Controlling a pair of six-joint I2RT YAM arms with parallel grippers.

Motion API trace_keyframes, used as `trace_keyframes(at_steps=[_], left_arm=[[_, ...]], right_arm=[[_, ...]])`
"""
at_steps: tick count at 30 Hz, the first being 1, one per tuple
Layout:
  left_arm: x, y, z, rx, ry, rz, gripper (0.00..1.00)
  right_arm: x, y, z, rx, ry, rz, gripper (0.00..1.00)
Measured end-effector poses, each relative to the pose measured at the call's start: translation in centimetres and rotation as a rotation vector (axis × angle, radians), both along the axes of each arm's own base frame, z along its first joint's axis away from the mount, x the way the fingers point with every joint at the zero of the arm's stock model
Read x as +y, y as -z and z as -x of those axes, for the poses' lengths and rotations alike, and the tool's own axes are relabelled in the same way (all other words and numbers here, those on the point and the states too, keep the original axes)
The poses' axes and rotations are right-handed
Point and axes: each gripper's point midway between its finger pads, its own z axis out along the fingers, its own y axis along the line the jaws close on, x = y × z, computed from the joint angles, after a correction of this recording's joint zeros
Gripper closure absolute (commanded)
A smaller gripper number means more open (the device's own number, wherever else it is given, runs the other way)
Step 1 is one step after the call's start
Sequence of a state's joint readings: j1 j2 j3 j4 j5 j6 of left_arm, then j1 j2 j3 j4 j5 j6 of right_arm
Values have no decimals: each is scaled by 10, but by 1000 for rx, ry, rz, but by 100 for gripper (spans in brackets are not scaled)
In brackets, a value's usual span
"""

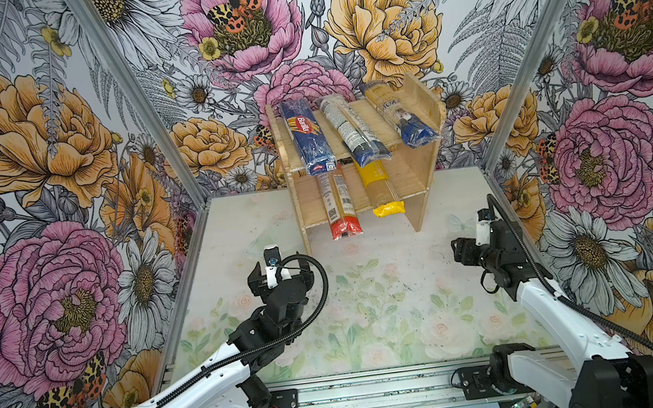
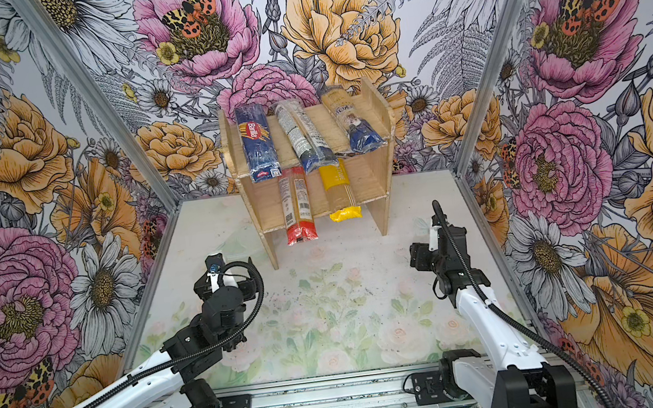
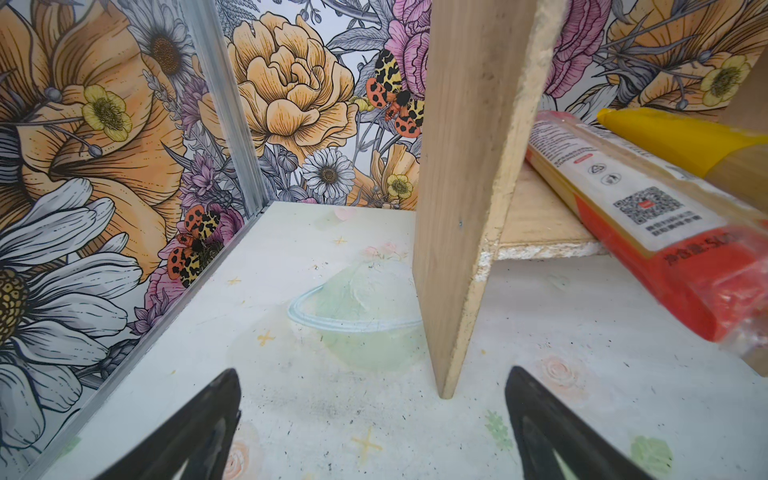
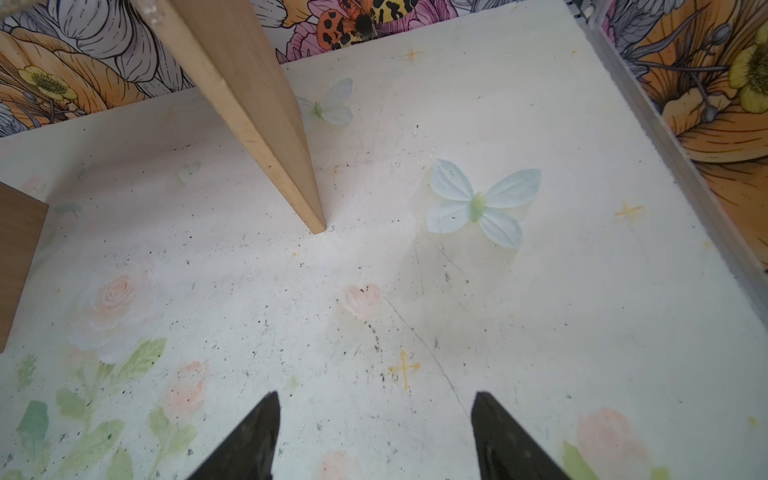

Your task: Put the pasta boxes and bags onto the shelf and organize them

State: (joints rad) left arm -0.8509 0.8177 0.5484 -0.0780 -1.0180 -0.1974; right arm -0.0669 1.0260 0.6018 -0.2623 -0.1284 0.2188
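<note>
Five pasta packs (image 1: 306, 136) lie on one shelf (image 1: 422, 177), three above, two below. The left pincer (image 3: 372, 374) and right pincer (image 4: 375, 395), both spread and empty, sit before it, seemingly clear of every pack.

Shows two white arms with black joints, mounted at the near edge. Extends the left arm (image 1: 194, 383) forward and inward, elbow bent, a black cable (image 1: 318, 294) looping beside the wrist. Holds the left gripper (image 1: 280, 271) up and pointing ahead, jaws spread wide and empty, with two black fingers (image 3: 199, 428) far apart in the wrist view. Angles the right arm (image 1: 545, 301) up and forward along the right side. Turns the right gripper (image 1: 461, 249) toward the middle, jaws parted less widely, gripping nothing, fingers (image 4: 249, 440) apart in its wrist view.
</note>
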Motion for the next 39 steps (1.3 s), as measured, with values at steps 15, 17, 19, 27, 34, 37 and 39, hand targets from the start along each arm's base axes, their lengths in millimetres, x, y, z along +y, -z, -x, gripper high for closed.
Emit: trace_keyframes(at_steps=[15, 17, 19, 27, 34, 37, 39], left_arm=[[41, 16, -27, -13, -53, -25, 1], [48, 17, -32, -17, -63, -29, 1], [55, 18, -37, -20, -66, -33, 1], [71, 36, -53, -35, -42, -66, 1], [83, 65, -71, 14, -15, -98, 1], [89, 71, -78, 17, -13, -92, 1], [92, 76, -82, 18, -14, -88, 1]], right_arm=[[-23, 0, -20, -47, 39, 6, 26], [-25, -1, -23, -61, 40, 7, 26], [-26, -3, -26, -77, 41, 7, 26], [-28, -2, -35, -95, 39, 9, 26], [-30, -2, -40, -110, 38, 19, 26], [-32, -1, -42, -117, 37, 27, 26], [-32, -1, -43, -129, 35, 34, 26]])
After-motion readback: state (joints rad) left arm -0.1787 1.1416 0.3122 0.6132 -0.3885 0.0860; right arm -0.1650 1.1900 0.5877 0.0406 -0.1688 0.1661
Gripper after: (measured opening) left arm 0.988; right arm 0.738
